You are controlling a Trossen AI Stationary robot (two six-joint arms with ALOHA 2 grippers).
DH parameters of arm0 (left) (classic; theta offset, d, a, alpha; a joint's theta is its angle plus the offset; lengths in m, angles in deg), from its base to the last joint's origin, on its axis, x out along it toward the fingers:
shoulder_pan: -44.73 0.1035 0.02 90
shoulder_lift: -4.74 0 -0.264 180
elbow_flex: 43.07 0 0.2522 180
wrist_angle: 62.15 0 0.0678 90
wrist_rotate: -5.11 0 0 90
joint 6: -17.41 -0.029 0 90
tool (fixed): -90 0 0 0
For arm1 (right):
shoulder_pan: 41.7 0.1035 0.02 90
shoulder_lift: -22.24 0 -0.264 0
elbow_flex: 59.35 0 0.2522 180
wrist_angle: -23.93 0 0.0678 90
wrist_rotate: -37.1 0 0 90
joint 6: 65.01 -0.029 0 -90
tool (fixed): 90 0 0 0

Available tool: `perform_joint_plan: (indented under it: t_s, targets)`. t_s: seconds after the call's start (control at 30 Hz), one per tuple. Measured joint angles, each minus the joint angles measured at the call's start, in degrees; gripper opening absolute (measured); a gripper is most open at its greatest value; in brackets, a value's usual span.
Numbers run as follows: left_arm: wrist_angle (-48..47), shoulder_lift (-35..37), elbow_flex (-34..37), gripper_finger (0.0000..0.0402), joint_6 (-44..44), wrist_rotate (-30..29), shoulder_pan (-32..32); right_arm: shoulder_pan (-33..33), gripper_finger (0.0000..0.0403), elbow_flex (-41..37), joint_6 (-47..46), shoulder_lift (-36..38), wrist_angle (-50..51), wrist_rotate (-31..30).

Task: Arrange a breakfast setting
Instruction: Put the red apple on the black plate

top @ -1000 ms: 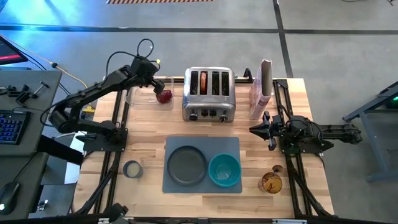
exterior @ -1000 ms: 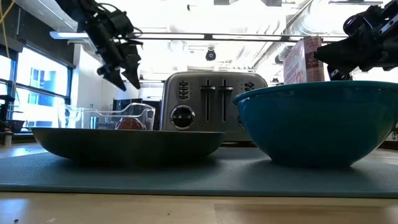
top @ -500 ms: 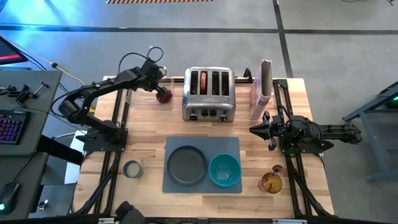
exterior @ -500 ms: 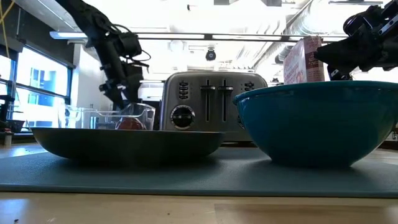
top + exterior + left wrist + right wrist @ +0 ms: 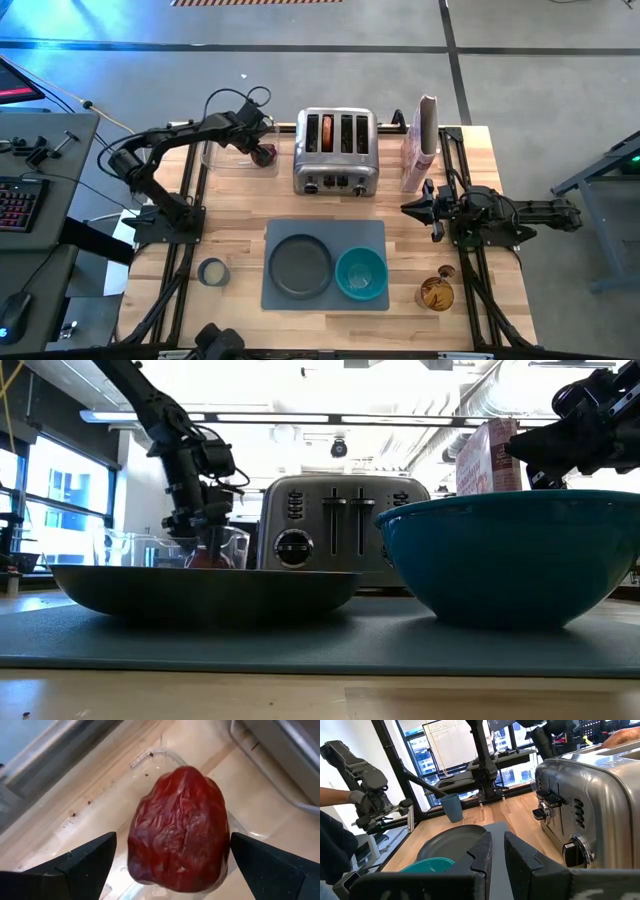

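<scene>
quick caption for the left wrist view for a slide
Open left gripper straddling the dark-red food lump in its clear container, fingers not yet closed.

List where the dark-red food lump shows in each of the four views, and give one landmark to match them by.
High view: dark-red food lump in the clear container, left of the toaster, under the left gripper.
Low view: lump behind the plate's rim, left of the toaster.
Left wrist view: lump centred between the open fingers.
Right wrist view: not in it.
Shared landmark: the toaster.
</scene>
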Motion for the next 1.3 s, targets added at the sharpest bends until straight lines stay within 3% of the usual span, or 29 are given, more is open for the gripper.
perform_joint_plan:
  t_s: [0.6, 1.0, 1.3]
  targets:
    - [2.5, -4.6, 0.0, 0.0379, -0.1, 3.2, -0.1, 0.0, 0.0037, 0.0, 0.0, 0.0, 0.0, 0.0]
    - [2.3, -4.5, 0.0, 0.0332, -3.5, 3.1, -0.1, 0.0, 0.0037, 0.0, 0.0, 0.0, 0.0, 0.0]
    - [1.7, -4.3, 0.0, 0.0327, -5.6, 0.8, -0.2, 0.0, 0.0037, 0.0, 0.0, 0.0, 0.0, 0.0]
